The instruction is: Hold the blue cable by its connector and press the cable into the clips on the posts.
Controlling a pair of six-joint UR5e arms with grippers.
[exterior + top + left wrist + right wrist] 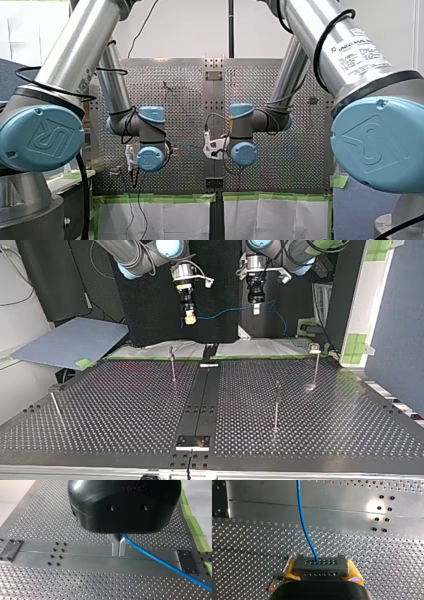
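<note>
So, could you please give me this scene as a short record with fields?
Right gripper: shut on the connector, above the table
Left gripper: shut on the cable
Cable: blue, strung in the air between both grippers
Posts: thin, upright on the table, none touching the cable
Clipped: nothing yet
</note>
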